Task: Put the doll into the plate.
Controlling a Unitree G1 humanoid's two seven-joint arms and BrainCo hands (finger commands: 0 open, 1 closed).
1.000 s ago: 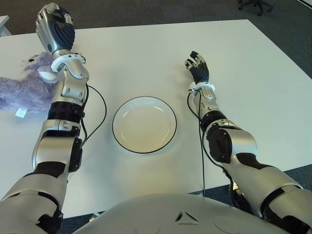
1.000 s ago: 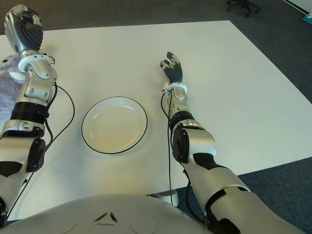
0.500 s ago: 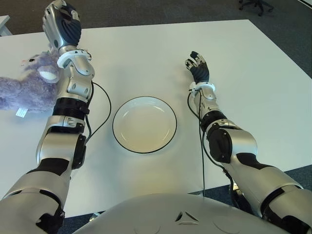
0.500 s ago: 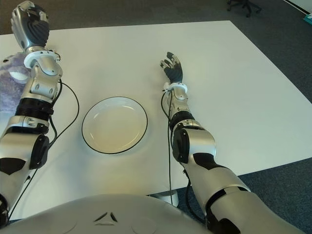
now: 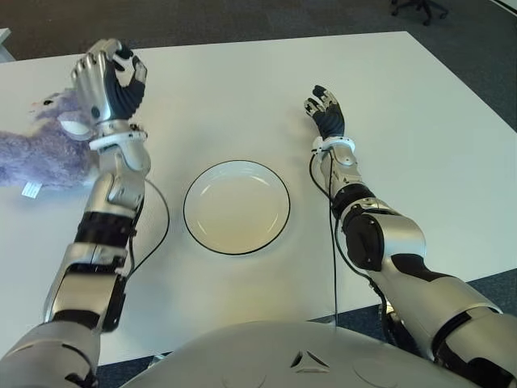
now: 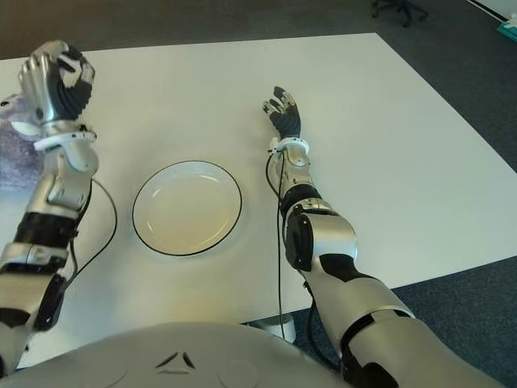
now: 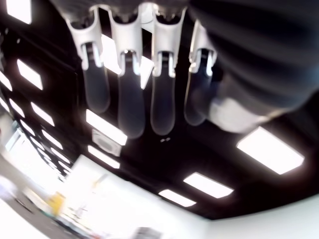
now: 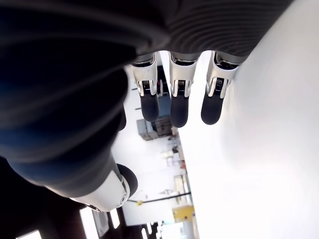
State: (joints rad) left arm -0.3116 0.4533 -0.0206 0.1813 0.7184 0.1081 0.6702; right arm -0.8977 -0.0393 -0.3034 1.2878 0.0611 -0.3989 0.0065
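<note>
Doll off the plate, both hands empty.

Left of the plate (image 5: 237, 206): purple doll (image 5: 44, 149) lying on the white tabletop (image 5: 226, 89); just beside it, raised left hand (image 5: 109, 79), fingers loosely curled, holding nothing. Right of the plate: right hand (image 5: 327, 111), fingers relaxed, holding nothing.
</note>
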